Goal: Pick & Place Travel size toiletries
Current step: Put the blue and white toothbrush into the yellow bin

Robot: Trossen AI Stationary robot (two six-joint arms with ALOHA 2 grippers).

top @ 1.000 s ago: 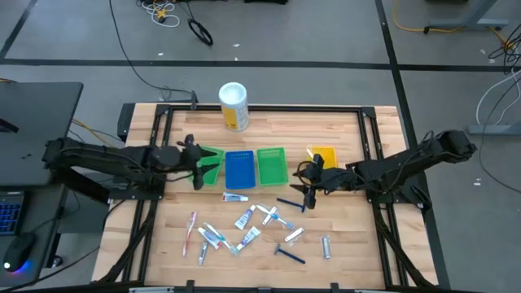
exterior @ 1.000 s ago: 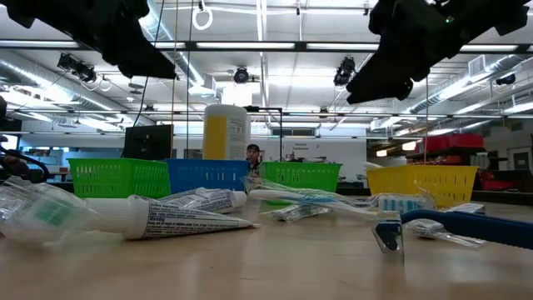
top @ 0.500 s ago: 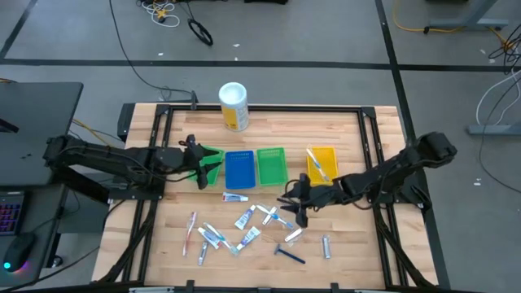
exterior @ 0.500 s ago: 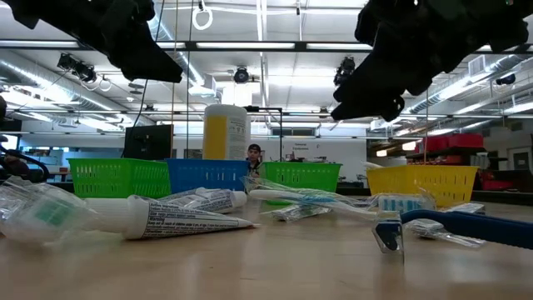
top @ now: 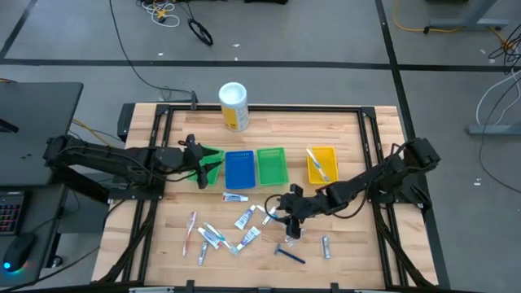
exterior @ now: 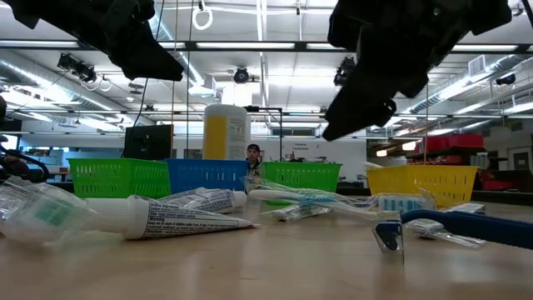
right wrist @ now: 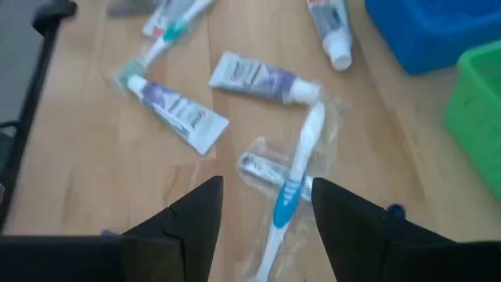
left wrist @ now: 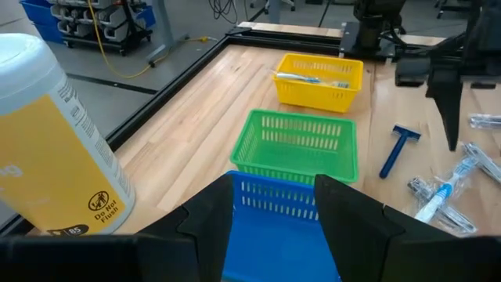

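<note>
High view cuts off little, though the right claw hides what lies beneath it among the travel size toiletries. These lie scattered on the wooden surface at 6 o'clock from the trays: white-and-blue tubes, a wrapped toothbrush, a dark blue razor. Its fingers stand spread, pinching nothing. The yellow tray holds a toothbrush; the green tray looks bare. The left claw, spread, hovers over the left-hand green tray.
</note>
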